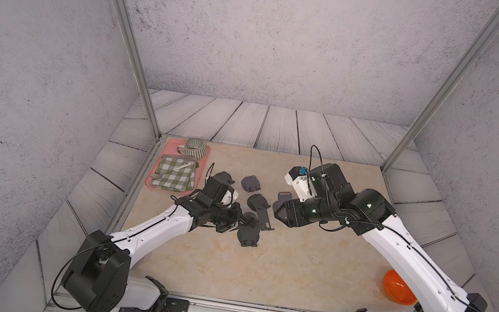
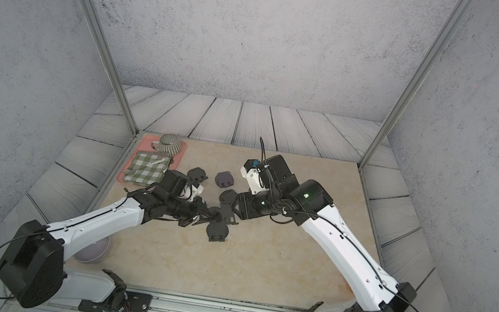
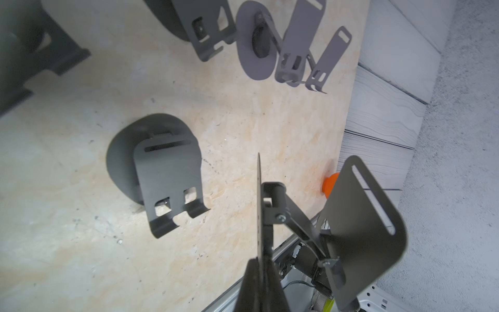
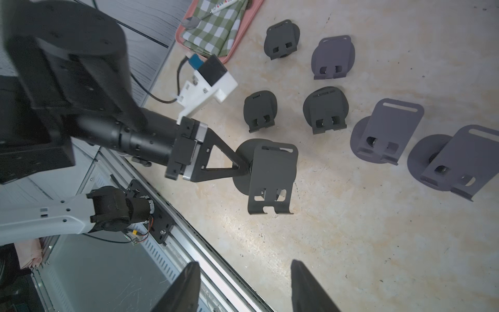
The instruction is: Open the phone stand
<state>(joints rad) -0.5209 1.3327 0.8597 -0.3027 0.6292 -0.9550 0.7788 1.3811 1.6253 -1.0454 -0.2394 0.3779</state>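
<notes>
The left arm [image 1: 157,234] and right arm [image 1: 412,254] share white link shells dotted with small screws, bulky black joint housings and thin black cables [image 1: 142,225] clipped along them. The left gripper [image 4: 244,166] has black open-triangle fingers [image 4: 224,150]. Just behind it come a black cylindrical wrist and a white camera bracket [image 4: 205,91] with a blue plug [image 4: 195,61]. Green lights [image 1: 369,204] dot the right arm's joints.

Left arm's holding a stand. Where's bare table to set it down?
Biggest bare patch: near middle of the table, between left arm and right arm, bounded by the folded stand and orange bowl. Smaller one: far right corner behind the right arm. Crowded: stand cluster mid-table and the tray far left.
</notes>
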